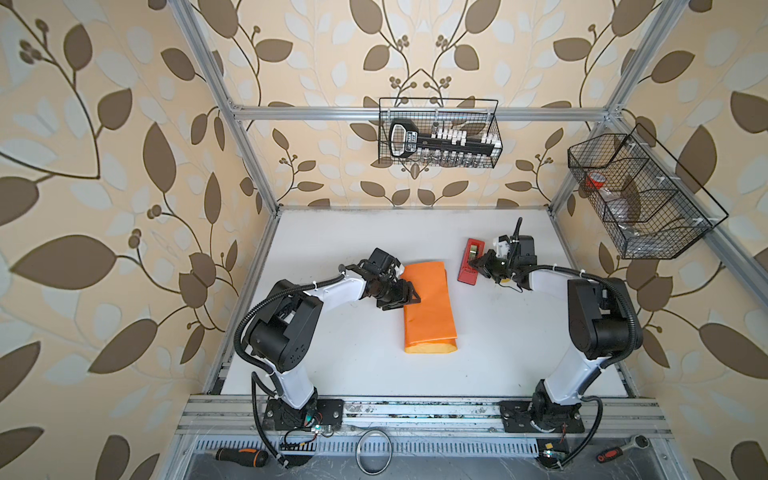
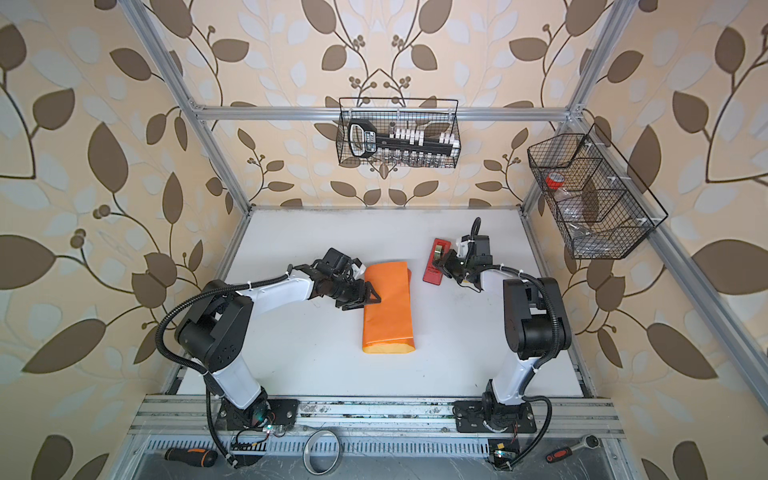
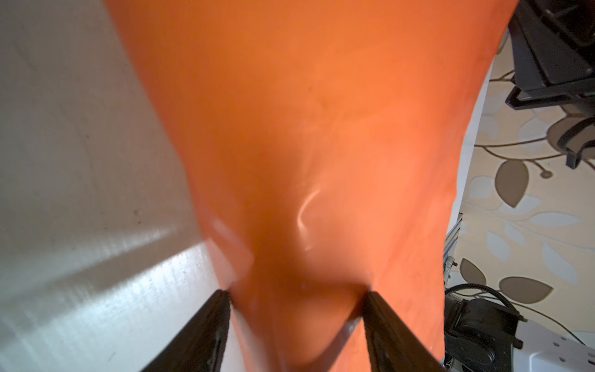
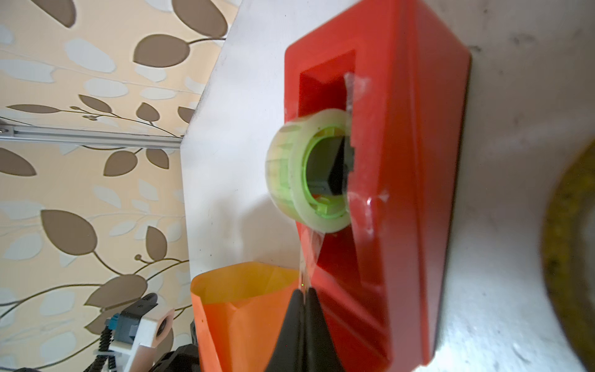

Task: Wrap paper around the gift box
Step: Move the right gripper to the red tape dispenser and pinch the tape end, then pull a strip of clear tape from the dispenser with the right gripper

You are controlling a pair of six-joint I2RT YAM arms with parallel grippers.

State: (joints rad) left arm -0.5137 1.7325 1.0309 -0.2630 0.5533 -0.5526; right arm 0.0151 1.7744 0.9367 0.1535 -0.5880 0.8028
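The white bench (image 1: 498, 340) carries everything, and the paper (image 1: 428, 307) lies near its middle, folded orange side out into one long flat bundle that runs from the far part of the bench toward the near edge. At the paper's near end the yellow-tan inner side shows in both top views, and the right wrist view looks into the open far end, yellow-tan within. The gift box is hidden; the paper covers whatever lies inside. Off the paper's far right corner, near but apart from it, stands the red tape dispenser (image 1: 471, 249), its length roughly parallel to the paper. The left tool (image 1: 405, 301) reaches in over the paper's left long edge, toward its far half; in the left wrist view its jaws stand apart, both tips touching the orange surface, which dimples between them. The right tool (image 4: 304, 293) sits to the right of the paper's far end, at the dispenser's nearer end, its jaws pressed together. A pale tape roll (image 4: 289, 170) with a green core sits in the dispenser's slot, and a strip of clear tape (image 4: 310, 251) runs from it down into the right tool's tips, pinched there.
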